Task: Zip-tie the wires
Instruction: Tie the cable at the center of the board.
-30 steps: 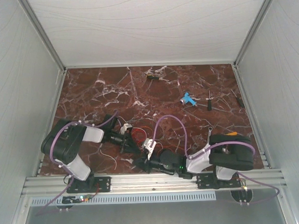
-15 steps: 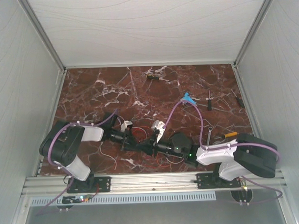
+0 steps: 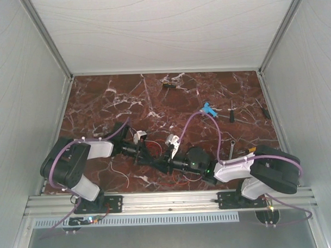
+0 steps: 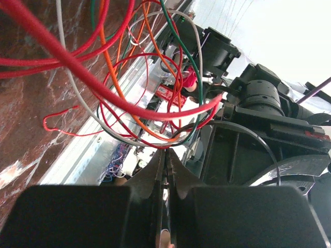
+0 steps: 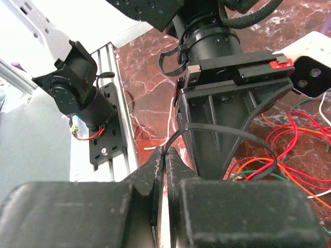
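Observation:
The wires are a loose tangle of red, orange, green and white strands hanging just above my left gripper, which is shut. In the top view they show as red loops between the two grippers. The zip tie is a thin black strip bent into a loop around the wires. One end sits between the shut jaws of my right gripper. The other end runs to the tip of the left gripper, and the loop also shows in the left wrist view. In the top view my left gripper and right gripper meet tip to tip.
A blue tool, a small screwdriver and a wrench lie on the marble at the right. Another screwdriver lies at the back. The aluminium rail runs along the near edge. White walls close in three sides.
The right arm has swung out to the right and stretched, and its gripper moved up from near the rail to meet the left gripper. The left arm shifted slightly left.

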